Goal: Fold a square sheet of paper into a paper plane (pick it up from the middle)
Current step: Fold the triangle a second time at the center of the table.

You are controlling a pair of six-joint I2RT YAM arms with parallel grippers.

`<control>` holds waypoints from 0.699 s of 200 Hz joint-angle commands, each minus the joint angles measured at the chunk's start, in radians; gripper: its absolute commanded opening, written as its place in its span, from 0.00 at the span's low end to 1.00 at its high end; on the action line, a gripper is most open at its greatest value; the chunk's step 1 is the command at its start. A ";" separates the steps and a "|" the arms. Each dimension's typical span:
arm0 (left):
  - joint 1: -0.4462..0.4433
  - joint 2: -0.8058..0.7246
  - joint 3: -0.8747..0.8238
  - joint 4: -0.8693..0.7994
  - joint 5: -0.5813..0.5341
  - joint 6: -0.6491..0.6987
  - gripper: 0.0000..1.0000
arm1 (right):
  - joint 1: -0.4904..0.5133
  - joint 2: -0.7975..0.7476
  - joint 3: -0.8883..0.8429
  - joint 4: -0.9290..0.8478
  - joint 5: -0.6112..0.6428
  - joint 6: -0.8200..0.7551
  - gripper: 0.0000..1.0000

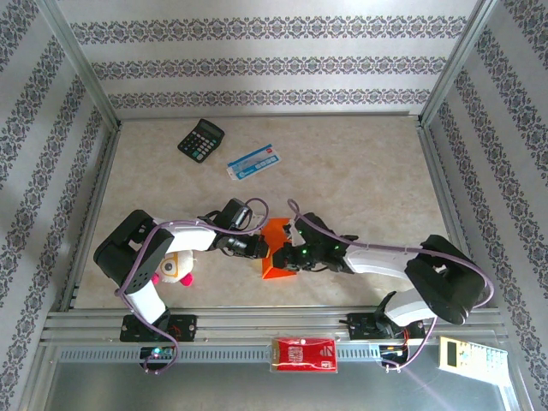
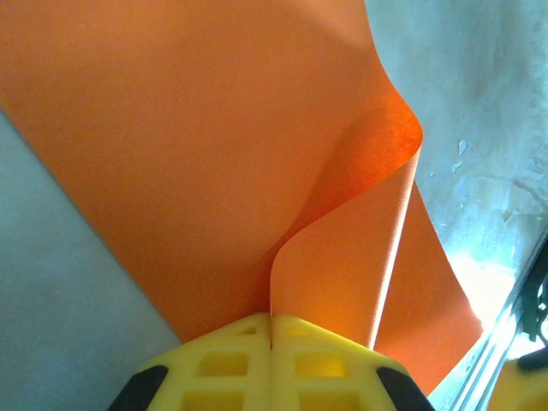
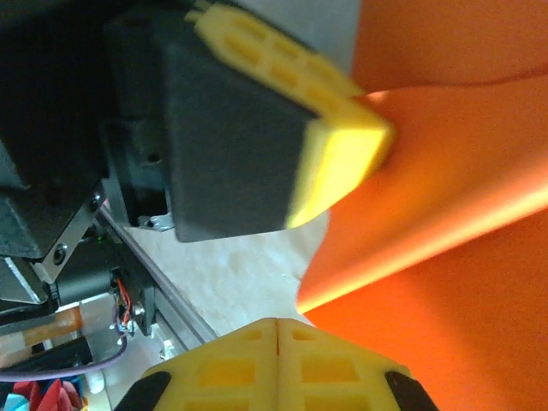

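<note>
On the near left of the table [image 1: 360,171] we note a small white and pink toy [image 1: 177,269] beside the left arm. A black calculator [image 1: 200,137] lies at the far left, and a blue-and-white packet [image 1: 254,162] lies just right of it, both well apart from the arms. Near the front centre the left fingers [image 2: 223,360] are pressed together and clamped on the orange sheet of paper [image 2: 171,128], which rises from their tips in a curled fold. From above, the sheet [image 1: 278,270] stands bent between the two arms, partly on the table. The right fingers [image 3: 231,368] are together, their tips at the edge of a fold. We cannot tell whether paper is caught between them. A red packet [image 1: 303,354] lies on the front rail, with a pale keypad device [image 1: 462,353] at the far right.
</note>
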 commanded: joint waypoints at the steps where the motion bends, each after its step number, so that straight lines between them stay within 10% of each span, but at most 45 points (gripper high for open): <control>1: 0.010 0.041 -0.031 -0.064 -0.052 0.028 0.00 | 0.034 0.043 -0.002 0.105 0.054 0.052 0.01; 140: 0.010 0.043 -0.025 -0.075 -0.053 0.034 0.00 | 0.073 0.177 0.018 0.160 0.042 0.065 0.00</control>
